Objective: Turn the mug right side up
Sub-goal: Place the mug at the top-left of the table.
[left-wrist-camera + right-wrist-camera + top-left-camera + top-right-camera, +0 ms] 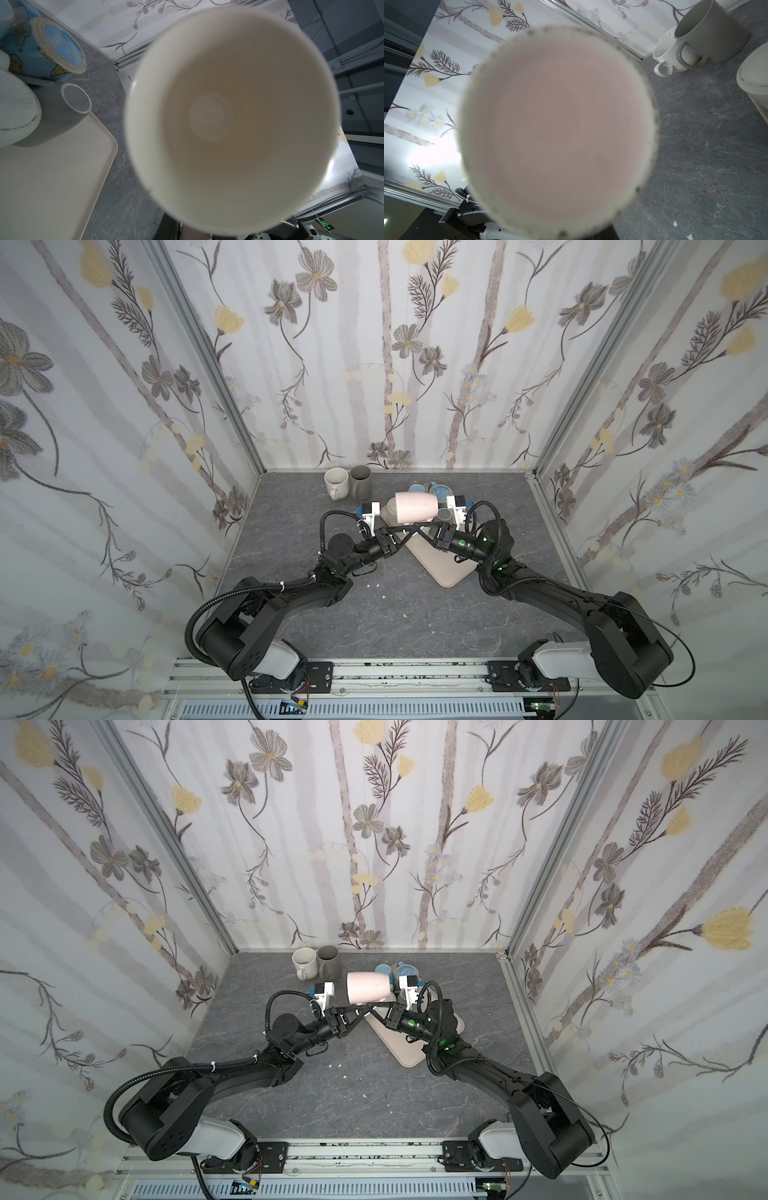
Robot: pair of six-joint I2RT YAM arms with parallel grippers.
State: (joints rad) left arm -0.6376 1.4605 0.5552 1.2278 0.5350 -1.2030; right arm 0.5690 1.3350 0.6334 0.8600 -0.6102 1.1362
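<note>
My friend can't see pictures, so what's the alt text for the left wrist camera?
The open mouth of a mug fills the view, blurry, cream inside. Also visible: a beige tray, an upside-down gray mug and a blue butterfly mug.

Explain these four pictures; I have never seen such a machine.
Two black robot arms work over a grey tabletop. The two wide pictures come from two overhead cameras; the close-ups from cameras on the wrists. The left gripper and right gripper, both closed, hold a pale pink mug on its side above a beige tray. The left wrist view looks into its mouth, the right at its base. A white speckled mug and a grey mug stand upright at the back.
</note>
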